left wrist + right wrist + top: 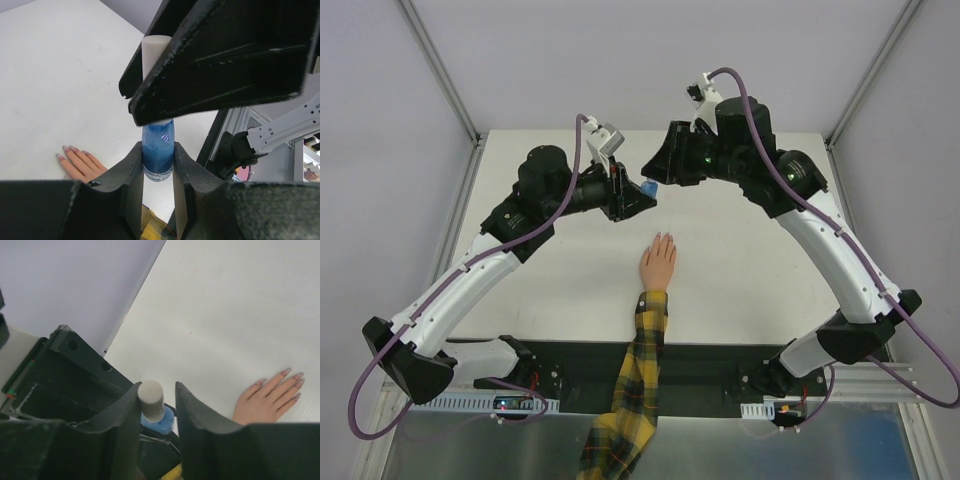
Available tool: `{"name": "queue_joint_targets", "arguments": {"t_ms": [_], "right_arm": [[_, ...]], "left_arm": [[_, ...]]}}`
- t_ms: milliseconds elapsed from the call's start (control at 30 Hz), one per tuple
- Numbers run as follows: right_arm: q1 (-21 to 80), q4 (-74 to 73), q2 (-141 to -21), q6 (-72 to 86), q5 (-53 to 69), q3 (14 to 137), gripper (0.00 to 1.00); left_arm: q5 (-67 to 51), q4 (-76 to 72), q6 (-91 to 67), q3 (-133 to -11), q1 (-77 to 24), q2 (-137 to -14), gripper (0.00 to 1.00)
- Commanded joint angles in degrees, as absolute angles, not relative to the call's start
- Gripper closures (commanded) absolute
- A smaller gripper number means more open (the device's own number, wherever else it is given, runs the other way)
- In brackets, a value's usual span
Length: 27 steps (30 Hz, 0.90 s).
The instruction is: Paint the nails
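A peach hand [658, 262] with a yellow-black plaid sleeve [638, 370] lies palm down at the middle of the white table [550, 290]. Its nails [663, 238] point toward the back of the table and look skin-toned pink in both wrist views [67, 149] [295, 377]. Above and behind the fingertips, my left gripper [642, 196] is shut on a small blue bottle [158, 155]. My right gripper [157, 386] straddles the bottle's white cap [151, 394]: one finger touches the cap and a gap shows on the other side, so it is open.
Both arms reach in over the back half of the table and meet above the hand. Grey walls and metal frame posts [440, 75] close in the table at the back and sides. The black base rail [720, 365] runs along the near edge.
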<state>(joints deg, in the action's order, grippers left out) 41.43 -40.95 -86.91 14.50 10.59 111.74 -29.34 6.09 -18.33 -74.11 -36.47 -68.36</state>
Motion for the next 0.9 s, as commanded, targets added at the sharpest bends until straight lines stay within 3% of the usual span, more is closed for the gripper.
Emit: {"name": "queue_joint_targets", "arguments": {"t_ms": [0,67,100,200,367,467,667,700,733,800,833,867], "right_arm": [[41.7,-41.3,-86.0,14.6,12.1,113.7,0.75],[41.3,-40.5,-84.8,14.2,12.8,111.5,0.95],[40.2,-39.5,-82.8,14.3,15.1,107.4,0.99],[36.1,-29.0,-77.0,16.4,25.7,94.7,0.99],[31.5,6.5,-72.0,24.2,52.2,80.1,0.99],[31.5,8.2,-73.1,25.1,58.7,81.5,0.99],[31.3,4.1,-72.6,21.8,55.0,83.5,0.99],[31.2,0.3,-72.6,20.8,53.6,84.1,0.97],[31.3,-3.7,-72.4,19.2,51.7,85.2,0.87],[31.4,-16.8,-71.9,13.6,41.6,89.6,0.77],[31.6,-21.4,-72.2,12.0,36.8,91.6,0.59],[31.6,-25.4,-72.2,10.6,28.5,93.2,0.53]], "left_arm": [[-30.5,4.8,-17.0,-76.6,-37.3,-68.4,1.0],[-34.1,2.8,-17.1,-75.9,-37.0,-67.7,1.0],[-36.5,1.1,-18.0,-74.5,-36.7,-67.4,1.0],[-45.8,-6.1,-22.3,-71.6,-34.9,-66.7,1.0],[-58.9,-28.6,-38.9,-66.0,-30.5,-66.2,1.0],[-63.8,-40.1,-48.9,-65.8,-29.4,-68.8,1.0],[-64.1,-37.4,-47.2,-67.8,-29.4,-70.6,1.0],[-63.7,-33.6,-45.8,-68.1,-29.4,-70.3,1.0],[-63.1,-31.3,-44.2,-68.5,-29.4,-70.1,1.0],[-60.4,-23.2,-38.4,-69.8,-29.4,-69.4,1.0],[-59.1,-20.3,-36.3,-70.1,-29.4,-69.1,1.0],[-57.4,-16.3,-31.3,-71.3,-29.5,-68.7,1.0]]}}
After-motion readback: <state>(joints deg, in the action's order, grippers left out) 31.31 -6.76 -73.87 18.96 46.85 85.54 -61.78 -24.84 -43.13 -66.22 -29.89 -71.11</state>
